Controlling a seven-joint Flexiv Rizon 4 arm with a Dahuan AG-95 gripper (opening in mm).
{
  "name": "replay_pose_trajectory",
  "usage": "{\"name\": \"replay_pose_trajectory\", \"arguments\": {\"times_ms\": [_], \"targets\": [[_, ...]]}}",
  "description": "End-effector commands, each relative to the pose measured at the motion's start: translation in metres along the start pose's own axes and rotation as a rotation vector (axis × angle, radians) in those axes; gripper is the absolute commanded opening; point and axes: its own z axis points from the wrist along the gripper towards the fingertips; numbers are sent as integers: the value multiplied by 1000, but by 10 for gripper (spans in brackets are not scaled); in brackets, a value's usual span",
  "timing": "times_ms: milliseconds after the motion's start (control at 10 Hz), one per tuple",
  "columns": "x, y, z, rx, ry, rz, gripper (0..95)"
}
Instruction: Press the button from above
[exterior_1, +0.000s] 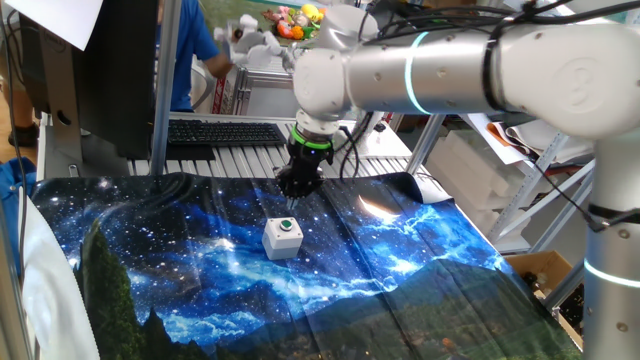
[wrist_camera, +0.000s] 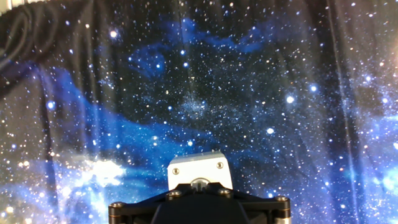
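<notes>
One small green round push-button (exterior_1: 287, 225) tops one light-grey box (exterior_1: 282, 240) in the fixed view; hand view hides it behind black jaws (wrist_camera: 199, 208), whose state I cannot tell

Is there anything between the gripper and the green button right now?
Nothing. In the fixed view the gripper hangs just above the button with only starry cloth behind the gap. The hand view hides the button.

arm extended, end effector (exterior_1: 297, 190) pointing down (vertical)
</notes>
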Motion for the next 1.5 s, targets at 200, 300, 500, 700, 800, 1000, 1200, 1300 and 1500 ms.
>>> {"name": "replay_pose_trajectory", "arguments": {"times_ms": [200,300,500,700,800,1000,1200,1300,1500], "targets": [[2,-1,0,5,10,-3,0],[2,-1,0,4,11,-2,0],[2,-1,0,1,14,-6,0],[2,-1,0,8,14,-17,0],[2,-1,0,7,7,-14,0],[2,-1,0,5,9,-21,0],[2,-1,0,5,8,-20,0],[2,-1,0,3,6,-18,0],[2,0,1,-4,2,-11,0]]}}
